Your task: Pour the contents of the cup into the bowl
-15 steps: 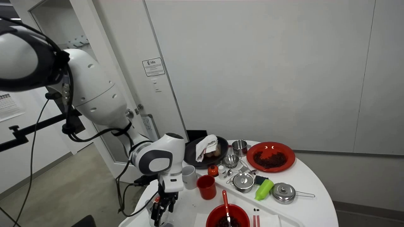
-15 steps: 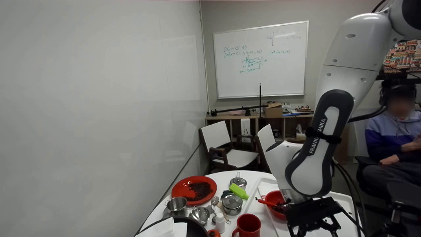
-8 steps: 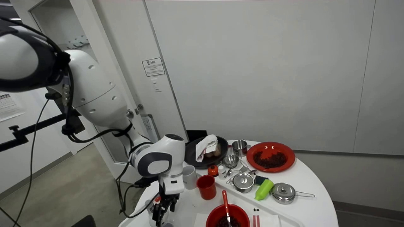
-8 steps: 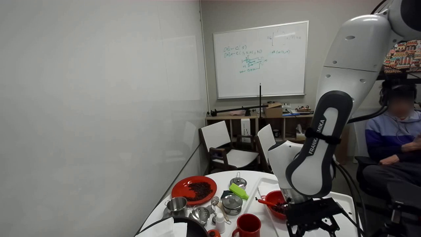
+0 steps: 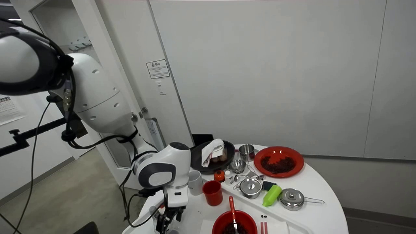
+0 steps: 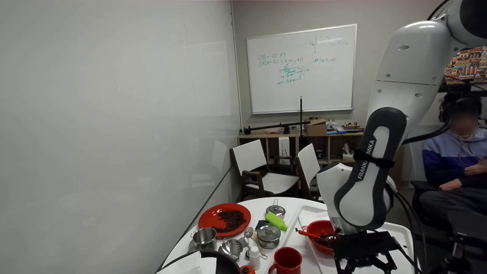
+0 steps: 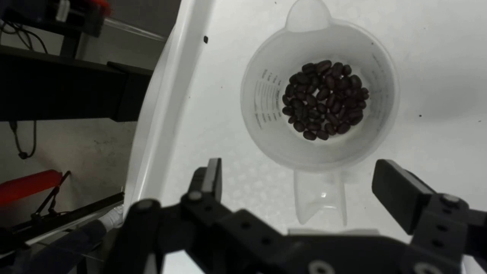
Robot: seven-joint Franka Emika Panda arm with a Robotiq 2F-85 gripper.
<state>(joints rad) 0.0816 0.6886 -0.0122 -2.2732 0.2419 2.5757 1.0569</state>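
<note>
Beans (image 7: 325, 101) in measuring cup (image 7: 319, 156): wrist view only.

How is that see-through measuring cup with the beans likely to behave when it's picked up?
The measuring cup is probably light and fairly stiff: it looks like thin plastic standing in an even, round shape. Its smooth, shiny handle may slip in a loose grip. The loose beans lie low, so they would likely slide if it tilts.

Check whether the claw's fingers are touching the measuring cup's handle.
Apart. In the wrist view, white tray shows on both sides of the measuring cup's handle, between it and the fingers of the open claw.
</note>
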